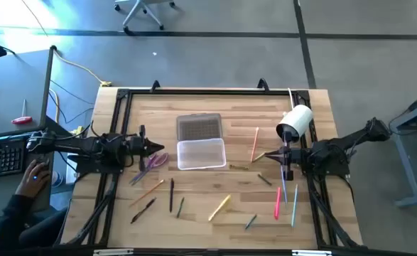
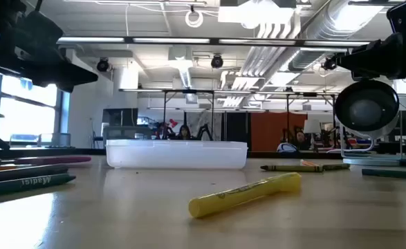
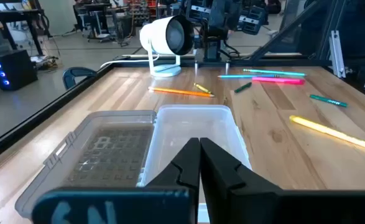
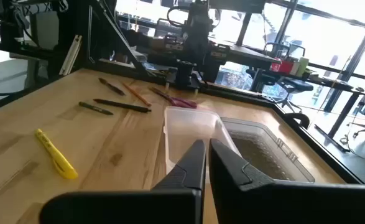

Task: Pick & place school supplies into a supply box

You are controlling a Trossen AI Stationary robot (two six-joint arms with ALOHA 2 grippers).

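The clear supply box (image 1: 201, 153) stands open at the table's middle, its grey textured lid (image 1: 199, 128) laid flat on the far side. My left gripper (image 1: 163, 147) hovers shut just left of the box, above the pink-purple scissors (image 1: 155, 160). My right gripper (image 1: 259, 156) hovers shut to the box's right. Pens, pencils and markers lie flat around them: a yellow highlighter (image 1: 219, 208), a pink marker (image 1: 278, 201), a light-blue pen (image 1: 294, 203), black pens (image 1: 171, 195), an orange pencil (image 1: 254, 143). In the wrist views the box (image 3: 194, 134) (image 4: 191, 134) lies beyond the shut fingers.
A white cylindrical lamp (image 1: 295, 121) stands on the table's far right, near the right arm. Black frame rails (image 1: 194, 91) edge the table. A person's hand (image 1: 34, 174) rests by a keyboard off the left side. Bare wood lies between the box and the near pens.
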